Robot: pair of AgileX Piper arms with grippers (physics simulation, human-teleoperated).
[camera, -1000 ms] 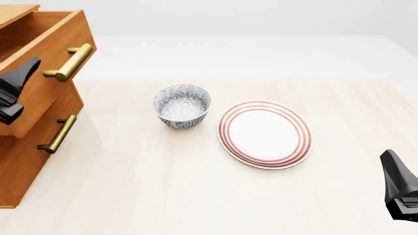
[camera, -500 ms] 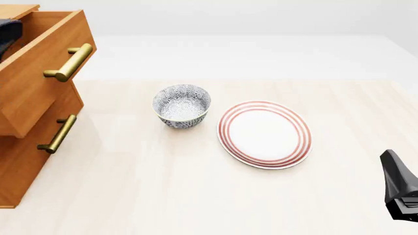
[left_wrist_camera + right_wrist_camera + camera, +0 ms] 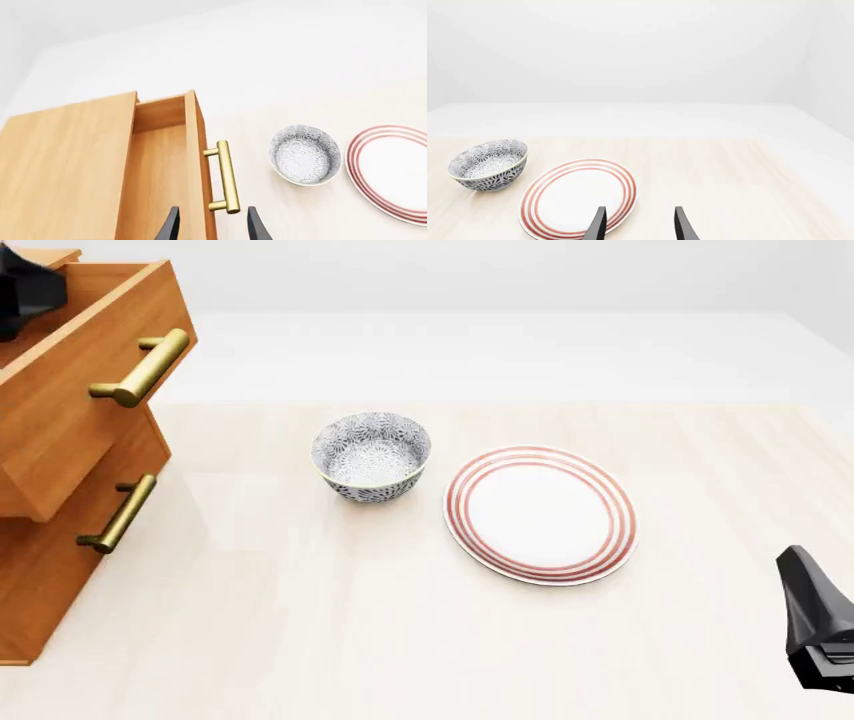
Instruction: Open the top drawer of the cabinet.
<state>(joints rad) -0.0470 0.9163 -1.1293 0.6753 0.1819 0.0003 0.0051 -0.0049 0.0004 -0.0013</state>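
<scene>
The top drawer (image 3: 83, 370) sits at the far left of the table, up at the top of the tall cabinet (image 3: 54, 580), & it's already sticking out toward the middle of the table, so you can look into the wood box from above. In the left wrist view the inside looks bare. Its brass handle (image 3: 139, 367) is a long bar that runs along the drawer front, pointing away from the arms' side toward the back. The left gripper (image 3: 209, 226) hangs up high over the cabinet, w/ the handle lying just ahead of its tips & a bit below. Its two black fingers (image 3: 169, 226) are spread apart w/ nothing between them, and they aren't touching the bar. In the front view only a dark bit of the left arm shows at the top left corner. The right gripper (image 3: 636, 226) is far off on the other side, low near the front right, looking at the striped plate (image 3: 541, 513) & the dotted bowl (image 3: 371, 455); its fingers are apart too & hold nothing. So the left arm is the near one by a lot. I think the job looks about done. If more pull is needed, the left fingers would have to drop down on both sides of the bar, then pull toward the plate side.
</scene>
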